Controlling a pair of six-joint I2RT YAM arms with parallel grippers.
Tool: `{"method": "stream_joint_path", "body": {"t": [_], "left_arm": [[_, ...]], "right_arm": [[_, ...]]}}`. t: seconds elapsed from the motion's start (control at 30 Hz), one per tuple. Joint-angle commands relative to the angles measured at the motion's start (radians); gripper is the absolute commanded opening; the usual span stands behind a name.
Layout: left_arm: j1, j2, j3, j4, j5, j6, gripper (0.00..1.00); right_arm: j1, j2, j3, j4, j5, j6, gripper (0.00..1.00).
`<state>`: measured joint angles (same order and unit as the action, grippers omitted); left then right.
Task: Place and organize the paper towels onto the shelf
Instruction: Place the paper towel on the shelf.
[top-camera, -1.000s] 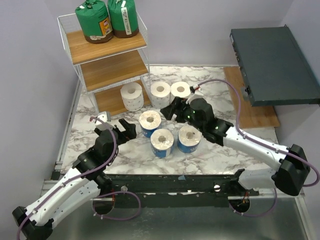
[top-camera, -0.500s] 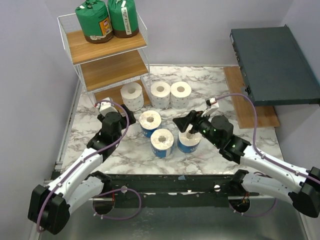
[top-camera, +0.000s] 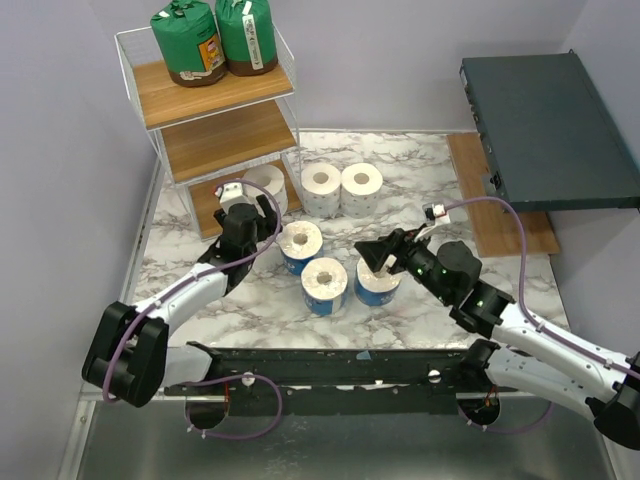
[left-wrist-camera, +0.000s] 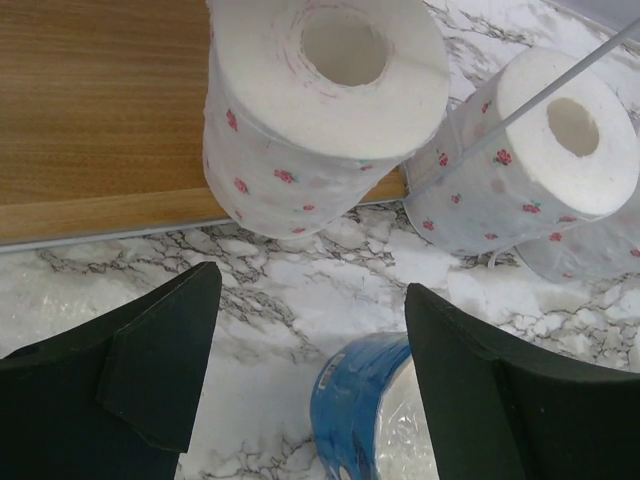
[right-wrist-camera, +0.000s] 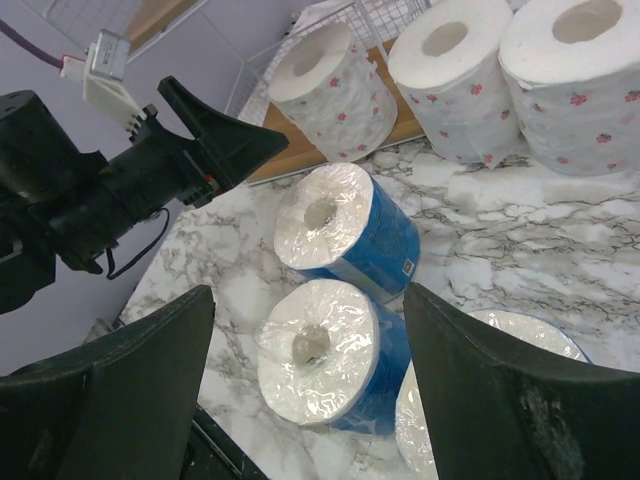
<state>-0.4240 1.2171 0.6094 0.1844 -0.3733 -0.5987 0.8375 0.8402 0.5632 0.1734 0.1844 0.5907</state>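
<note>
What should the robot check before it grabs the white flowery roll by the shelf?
1. Left gripper open: ok.
2. White red-flowered paper roll between its fingers: not ok, it sits ahead.
3. That roll upright: ok.
4. Room on the middle brown wooden board of the white wire shelf: ok.
5. Right gripper open above a blue-wrapped paper roll: ok.

Glossy plastic film on blue-wrapped rolls (right-wrist-camera: 340, 235), soft matt paper white rolls (left-wrist-camera: 290, 150), smooth wood-grain shelf board (left-wrist-camera: 100, 100), polished marble-look tabletop (left-wrist-camera: 280, 290)
</note>
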Motion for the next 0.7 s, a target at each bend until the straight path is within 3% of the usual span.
{"method": "stream_joint_path", "body": {"t": [0.0,0.27,0.67], "left_arm": [[0.015,0.067,0.017,0.175,0.001,0.046,0.76],[0.049,0.19,0.041,0.227,0.033,-0.014,0.62],[0.06,0.291,0.107,0.223,0.031,-0.044,0.58]], "right_arm": [[0.0,-0.037,-0.031,-0.029,0.012,-0.021,0.79],[0.001,-0.047,-0.038,-0.032,0.024,-0.027,0.79],[0.0,-0.062,-0.043,-0.043,0.055,-0.037,0.79]]}}
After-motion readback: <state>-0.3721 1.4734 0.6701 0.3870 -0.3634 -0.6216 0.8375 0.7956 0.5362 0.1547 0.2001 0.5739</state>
